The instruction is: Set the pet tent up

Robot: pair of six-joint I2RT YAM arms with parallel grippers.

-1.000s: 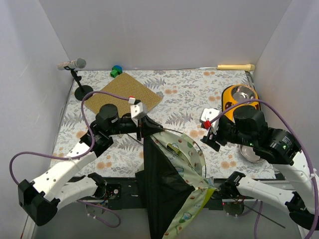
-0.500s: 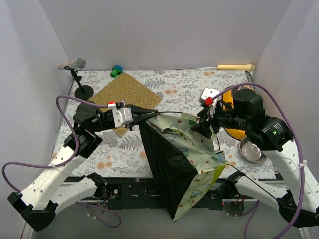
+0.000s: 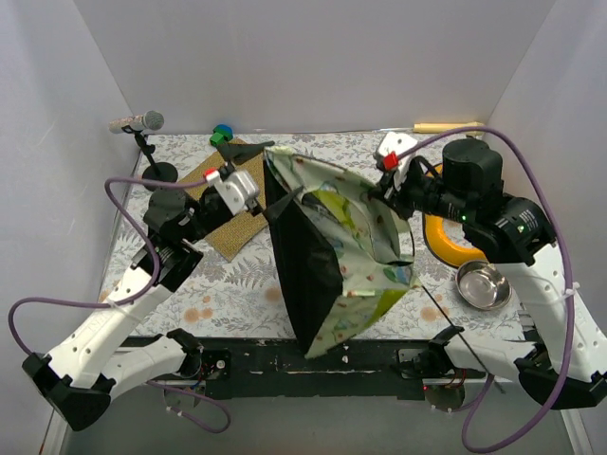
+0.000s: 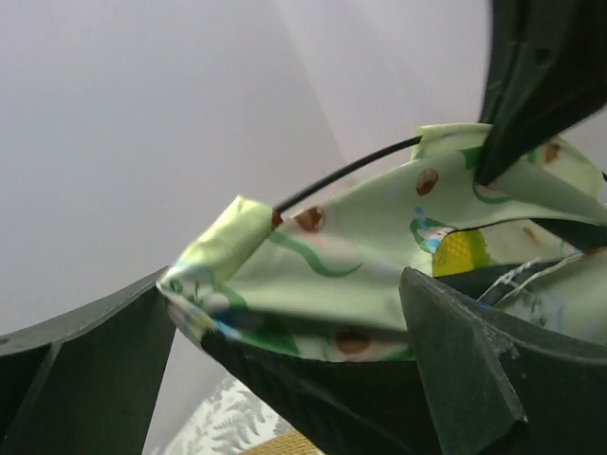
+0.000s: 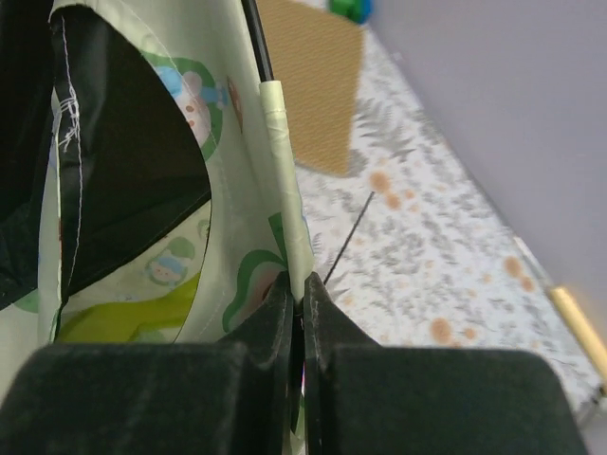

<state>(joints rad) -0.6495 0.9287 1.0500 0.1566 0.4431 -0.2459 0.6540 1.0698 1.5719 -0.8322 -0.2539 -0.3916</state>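
The pet tent (image 3: 346, 242) is hanging half-collapsed above the middle of the flower-printed table (image 3: 213, 284), slung between the two arms. Its soft, pale cream-green cloth with little cartoon prints is crumpling in loose folds towards the right. A flat, matt black underside panel is facing the near left, and a slip of lime-green lining is showing at the bottom. The black panel is making a long, tapering shape, and its long axis is running from the far corner by the left arm down to a point over the table's near edge. A thin black pole (image 4: 346, 171) is poking out of a folded fabric sleeve at that far corner.

The left gripper (image 3: 256, 171) is standing with its jaws spread wide, the tent's corner lying between them unclamped. The right gripper (image 5: 302, 299) is pinching tight on a narrow green seam of the tent, beside another pole (image 5: 254, 38).

A rough brown woven mat (image 3: 239, 232) is lying flat under the left arm. On the right, a shiny steel bowl (image 3: 481, 284) is sitting near a yellow ring (image 3: 444, 242).
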